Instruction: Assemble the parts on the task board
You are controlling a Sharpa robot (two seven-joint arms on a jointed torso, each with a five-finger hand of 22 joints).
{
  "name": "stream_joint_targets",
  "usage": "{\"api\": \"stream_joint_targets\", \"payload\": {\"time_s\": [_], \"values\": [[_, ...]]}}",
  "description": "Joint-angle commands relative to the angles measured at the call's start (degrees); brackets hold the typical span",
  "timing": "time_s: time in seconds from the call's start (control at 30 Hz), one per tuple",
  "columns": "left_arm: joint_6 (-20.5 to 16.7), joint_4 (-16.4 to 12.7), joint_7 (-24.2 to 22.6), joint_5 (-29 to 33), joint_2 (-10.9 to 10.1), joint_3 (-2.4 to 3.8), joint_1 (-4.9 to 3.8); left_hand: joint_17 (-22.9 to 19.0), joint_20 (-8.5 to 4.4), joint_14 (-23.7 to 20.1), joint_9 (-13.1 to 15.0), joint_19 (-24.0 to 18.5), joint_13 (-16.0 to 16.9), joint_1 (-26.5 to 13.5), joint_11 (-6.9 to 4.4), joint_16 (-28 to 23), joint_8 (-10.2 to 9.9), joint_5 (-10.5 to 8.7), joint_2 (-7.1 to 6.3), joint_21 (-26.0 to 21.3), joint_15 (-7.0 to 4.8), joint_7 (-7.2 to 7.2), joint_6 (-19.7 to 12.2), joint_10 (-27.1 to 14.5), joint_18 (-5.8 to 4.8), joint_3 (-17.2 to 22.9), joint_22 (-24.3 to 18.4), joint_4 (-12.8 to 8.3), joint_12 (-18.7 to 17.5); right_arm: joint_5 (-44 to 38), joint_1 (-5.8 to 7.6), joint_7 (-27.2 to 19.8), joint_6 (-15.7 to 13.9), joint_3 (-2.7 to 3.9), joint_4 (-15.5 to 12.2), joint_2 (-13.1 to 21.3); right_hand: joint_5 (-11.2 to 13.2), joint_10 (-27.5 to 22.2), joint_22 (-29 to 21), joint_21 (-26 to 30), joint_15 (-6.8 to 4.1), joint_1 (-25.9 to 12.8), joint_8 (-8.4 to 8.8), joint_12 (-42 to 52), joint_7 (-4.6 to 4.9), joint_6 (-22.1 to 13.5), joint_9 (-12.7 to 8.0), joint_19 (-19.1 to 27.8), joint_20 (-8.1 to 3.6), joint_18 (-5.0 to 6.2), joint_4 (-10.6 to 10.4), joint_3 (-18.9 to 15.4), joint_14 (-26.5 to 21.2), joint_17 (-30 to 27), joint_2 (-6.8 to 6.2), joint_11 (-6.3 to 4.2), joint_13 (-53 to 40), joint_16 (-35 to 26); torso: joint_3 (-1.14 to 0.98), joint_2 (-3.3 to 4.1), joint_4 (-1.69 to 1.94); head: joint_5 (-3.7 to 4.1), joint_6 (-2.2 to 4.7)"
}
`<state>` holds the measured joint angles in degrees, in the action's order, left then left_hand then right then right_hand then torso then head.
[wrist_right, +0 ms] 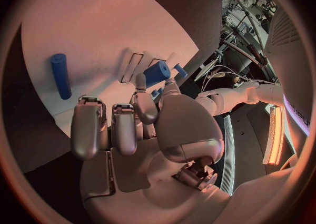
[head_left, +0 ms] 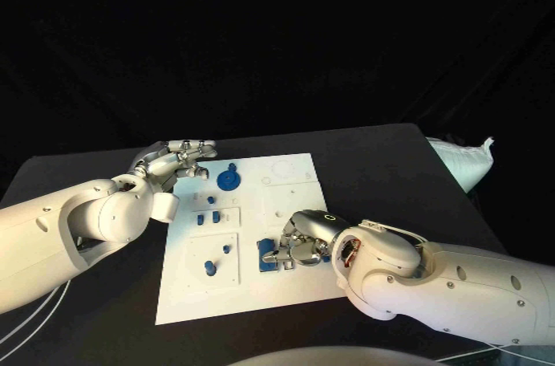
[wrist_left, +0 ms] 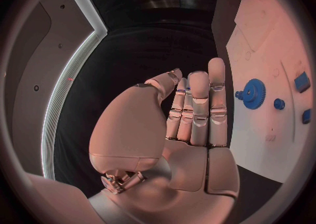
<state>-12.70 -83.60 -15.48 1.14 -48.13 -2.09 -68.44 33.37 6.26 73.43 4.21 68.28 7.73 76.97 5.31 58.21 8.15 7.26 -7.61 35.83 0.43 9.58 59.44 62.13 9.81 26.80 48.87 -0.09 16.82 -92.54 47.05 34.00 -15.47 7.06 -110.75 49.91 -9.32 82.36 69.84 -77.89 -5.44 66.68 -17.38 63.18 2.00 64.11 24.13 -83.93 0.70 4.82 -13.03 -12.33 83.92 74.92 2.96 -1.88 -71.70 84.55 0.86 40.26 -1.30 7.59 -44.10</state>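
You've got the black table (head_left: 382,157) carrying the white task board (head_left: 283,290) mid-table, a white bag (head_left: 466,161) at its right edge.

arms: white, rounded shells, small dark screws | left hand (head_left: 173,164), right hand (head_left: 303,239): silver, segmented fingers

**Nothing legible**

I can read no text, label, brand or number anywhere; the task board (head_left: 289,282) before me carries only faint outlines and small marks too tiny to make out; the dim strip of lettering at my right wrist view's rim is unreadable.
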Motion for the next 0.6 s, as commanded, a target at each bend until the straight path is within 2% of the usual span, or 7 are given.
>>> {"api": "stream_joint_targets", "payload": {"time_s": [0.03, 0.13, 0.4, 0.6], "values": [[1.1, -0.1, -0.1, -0.4, 0.1, 0.03, -0.03, 0.0, 0.02, -0.1, -0.1, 0.5, -0.1, -0.2, 0.15, -0.1, 0.2, 0.01, 0.47, -0.2, 0.1, 0.14, -0.4, -0.4, 0.64, -0.4, -0.1, 0.0, 0.3, -0.5, -0.07, -0.7, 0.5, -0.01, 0.0, -0.1, 0.7, 0.3, 0.1, -0.2, -0.31, 2.2, 0.23, -0.2, 0.28, -0.3, 0.2, -0.2, -0.25, -0.78, 1.1, 0.5, 4.3, 4.8, 0.12, -0.12, -0.1, 0.2, 0.06, -0.01, 0.1, 0.04, -0.1], [1.2, -0.1, -0.1, -0.5, 0.0, 0.03, -0.03, 0.0, 0.02, -0.1, -0.1, 0.5, -0.1, -0.2, 0.15, -0.1, 0.2, 0.01, 0.47, -0.2, 0.1, 0.14, -0.4, -0.4, 0.64, -0.4, -0.1, 0.0, 0.3, -0.7, -0.07, -0.6, 0.9, -0.01, 0.3, -0.2, 2.1, 0.4, 0.4, -0.3, -0.29, 4.1, 0.29, -0.1, 0.31, -0.2, 0.3, -0.3, -0.25, -0.83, 2.3, 1.2, 4.3, 5.0, 0.37, -0.11, -0.3, 0.3, 0.1, 0.04, 0.11, 0.03, -0.24], [1.1, -0.3, -0.1, -0.5, -0.1, 0.03, -0.03, 0.0, 0.02, -0.1, -0.1, 0.5, -0.1, -0.2, 0.15, -0.1, 0.2, 0.01, 0.47, -0.2, 0.1, 0.14, -0.4, -0.4, 0.64, -0.4, -0.1, 0.0, 0.3, -1.3, -0.07, -0.4, 0.9, -0.02, 1.2, -0.7, 2.3, 0.4, 0.5, -0.4, -0.31, 5.4, 0.36, 0.1, 0.26, -0.2, 0.5, -0.3, -0.25, -0.85, 3.0, 2.0, 4.3, 5.1, 1.15, -0.15, -0.5, 0.3, 0.07, -0.03, 0.14, -0.12, -0.43], [1.1, -0.2, -0.1, -0.5, -0.1, 0.03, -0.03, -0.1, 0.03, -0.2, -0.1, 0.5, -0.1, -0.2, 0.16, -0.1, 0.2, 0.01, 0.49, -0.3, 0.11, 0.15, -0.4, -0.4, 0.63, -0.5, -0.1, 0.0, 0.4, -1.2, -0.08, -1.1, -1.7, -0.01, 0.3, 0.2, 2.1, 0.3, 0.4, -0.3, -0.27, 5.1, 0.49, -0.3, 0.38, -0.3, 0.5, -0.2, -0.24, -0.82, 2.8, 1.8, 4.3, 5.0, 0.9, -0.07, -0.3, 0.3, 0.02, -0.05, -0.03, -0.23, -0.29]]}}
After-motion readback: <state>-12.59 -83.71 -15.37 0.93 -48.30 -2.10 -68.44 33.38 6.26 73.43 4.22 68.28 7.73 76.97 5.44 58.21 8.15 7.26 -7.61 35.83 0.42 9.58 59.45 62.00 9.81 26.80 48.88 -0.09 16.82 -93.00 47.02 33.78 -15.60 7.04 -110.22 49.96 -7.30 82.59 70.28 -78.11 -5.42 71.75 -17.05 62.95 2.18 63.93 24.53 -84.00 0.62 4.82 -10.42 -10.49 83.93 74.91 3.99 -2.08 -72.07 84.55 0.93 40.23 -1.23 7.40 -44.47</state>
